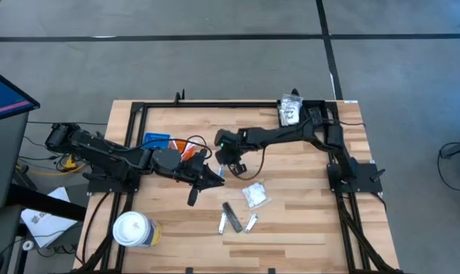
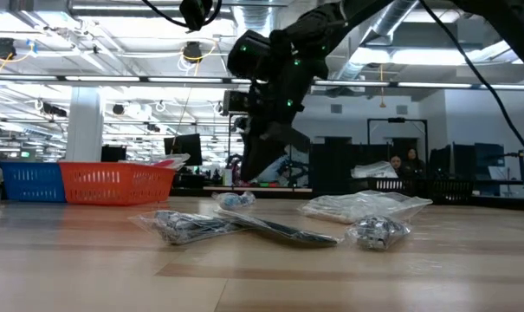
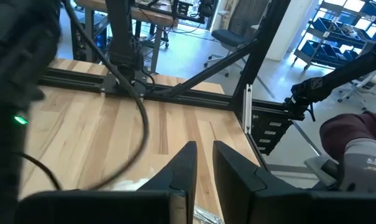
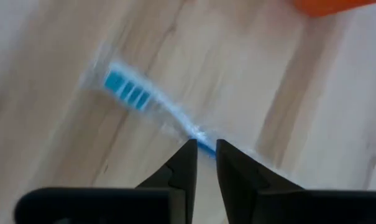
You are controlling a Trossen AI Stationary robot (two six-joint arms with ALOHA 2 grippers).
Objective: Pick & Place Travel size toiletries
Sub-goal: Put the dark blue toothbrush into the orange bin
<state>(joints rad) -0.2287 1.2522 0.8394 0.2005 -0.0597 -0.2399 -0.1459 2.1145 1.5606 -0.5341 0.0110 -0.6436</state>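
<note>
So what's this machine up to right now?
It's sorting travel toiletries on a wooden table. The right gripper has its fingers above a wrapped blue toothbrush. The left gripper waits nearby, holding nothing. More packets lie ahead, and the blue and orange trays sit off to one side.

I count two ribbed plastic trays on my pale wooden tabletop [image 1: 290,228]: one blue tray [image 1: 155,141] and one orange tray [image 1: 185,148]. There is one big round white lidded cup [image 1: 131,229]. Crinkly clear packets with white contents number two: one mid-tabletop [image 1: 255,195] and one at the far edge [image 1: 290,112]. Short flat dark grey sticks [image 1: 232,216] come to just one. One blue-bristled toothbrush in clear wrap [image 4: 138,99] lies before my right pincer [image 4: 201,149].
</note>
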